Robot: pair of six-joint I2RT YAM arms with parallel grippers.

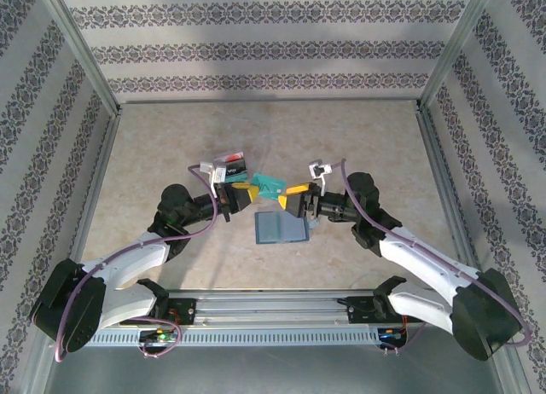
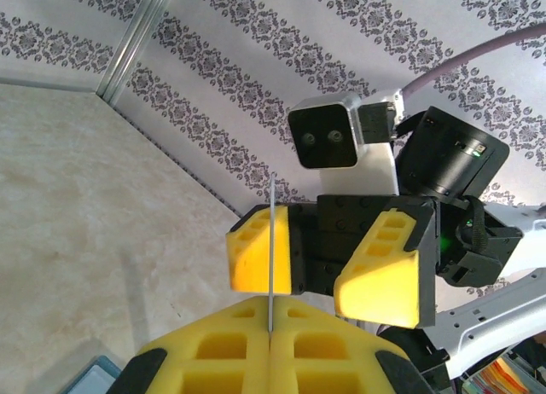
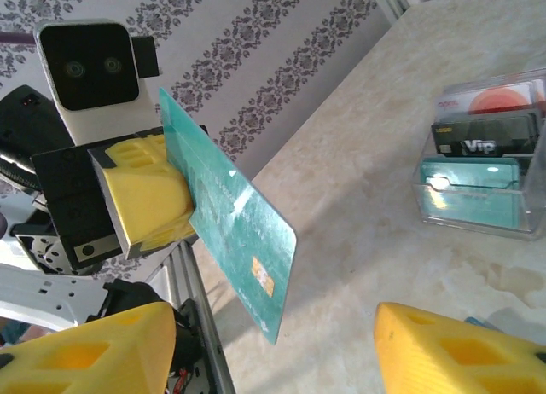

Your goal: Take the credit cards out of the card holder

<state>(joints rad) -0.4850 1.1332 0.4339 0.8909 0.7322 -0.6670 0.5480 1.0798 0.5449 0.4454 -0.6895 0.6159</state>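
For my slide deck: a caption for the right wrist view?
Shut left gripper holds a teal credit card up before the open right gripper; clear card stand beyond.

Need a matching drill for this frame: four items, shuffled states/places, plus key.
Items
1. teal card
2. card holder
3. clear card stand
4. right gripper

States/places
A. jaws apart, gripping nothing
B. lying flat on the table
C. pinched in the left gripper, off the table
D. standing on the table with several cards in it

Pairs: 1-C, 2-B, 3-D, 4-A
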